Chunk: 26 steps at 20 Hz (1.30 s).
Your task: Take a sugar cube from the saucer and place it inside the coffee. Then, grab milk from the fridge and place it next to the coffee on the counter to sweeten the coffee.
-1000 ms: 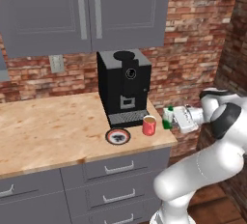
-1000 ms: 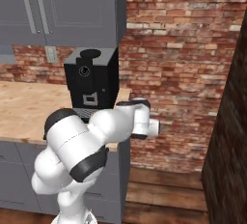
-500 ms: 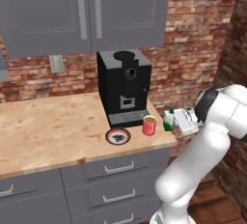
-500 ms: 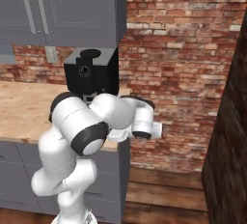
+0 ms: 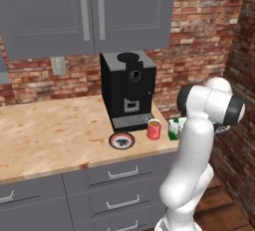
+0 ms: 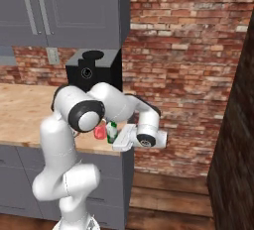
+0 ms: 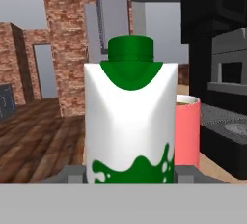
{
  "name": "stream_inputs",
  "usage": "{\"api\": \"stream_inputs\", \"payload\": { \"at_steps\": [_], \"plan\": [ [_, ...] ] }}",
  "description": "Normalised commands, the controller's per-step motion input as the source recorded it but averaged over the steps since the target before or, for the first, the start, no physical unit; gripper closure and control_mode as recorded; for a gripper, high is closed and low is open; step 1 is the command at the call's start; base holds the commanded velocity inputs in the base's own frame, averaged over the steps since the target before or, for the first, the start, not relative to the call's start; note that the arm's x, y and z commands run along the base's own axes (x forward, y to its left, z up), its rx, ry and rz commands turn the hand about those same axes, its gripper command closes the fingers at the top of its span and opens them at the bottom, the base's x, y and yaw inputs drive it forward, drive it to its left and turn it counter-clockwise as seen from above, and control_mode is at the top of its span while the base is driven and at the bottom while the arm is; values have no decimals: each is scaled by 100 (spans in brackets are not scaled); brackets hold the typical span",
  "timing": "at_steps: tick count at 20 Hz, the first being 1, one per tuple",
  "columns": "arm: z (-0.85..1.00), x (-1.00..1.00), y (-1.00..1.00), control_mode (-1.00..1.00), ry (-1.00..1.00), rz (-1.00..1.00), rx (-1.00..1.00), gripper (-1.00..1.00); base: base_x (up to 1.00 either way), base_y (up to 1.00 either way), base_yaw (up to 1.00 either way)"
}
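A: Milk [image 7: 130, 121] status?

B: Carton's upright betw the gripper [image 7: 131, 174] fingers, one grey finger tip [image 7: 72, 174] on each side at its base. Claw's pinching the milk, jaws about half spread. Right base view has it at the counter [image 5: 50, 135] right end, by the front edge.

A: On the top or hanging above it?

B: Can't tell. Its bottom is cut off in the hand view, and it's small in the left base view.

A: Coffee [image 5: 154, 129]?

B: Red mug just beside the carton, twd the machine side. They look near touching but I can't confirm contact. Brown liquid in it; sugar cube can't be made out at this size.

A: Saucer [image 5: 121, 140]?

B: Left of the mug, nr the front edge, just in front of the black coffee machine [image 5: 128, 89]. Nothing on it that I can pick out, so my guess is the cube went in.

A: So how far along?

B: Late, I'd say. Carton is out of the fridge and at the mug. Left to do: set it flat if it isn't, let go, back the hand off w/o tipping it. Mug's so close that a sideways nudge could knock either one.
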Motion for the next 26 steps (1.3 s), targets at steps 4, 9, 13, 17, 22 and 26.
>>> {"api": "stream_inputs", "payload": {
  "at_steps": [4,9,13,17,22,26],
  "plan": [
    [-26,27,0,-100,0,0,0,100,0,0,0],
    [-22,40,0,-100,0,-1,0,100,0,0,0],
    [-23,49,2,-100,0,-4,-1,100,0,0,0],
    [-8,39,10,-100,0,-7,0,100,0,0,0],
    [-5,7,25,-100,0,-6,-1,-100,0,0,0],
    [-8,5,30,-100,0,-2,-3,-100,0,0,0]
  ]
}}
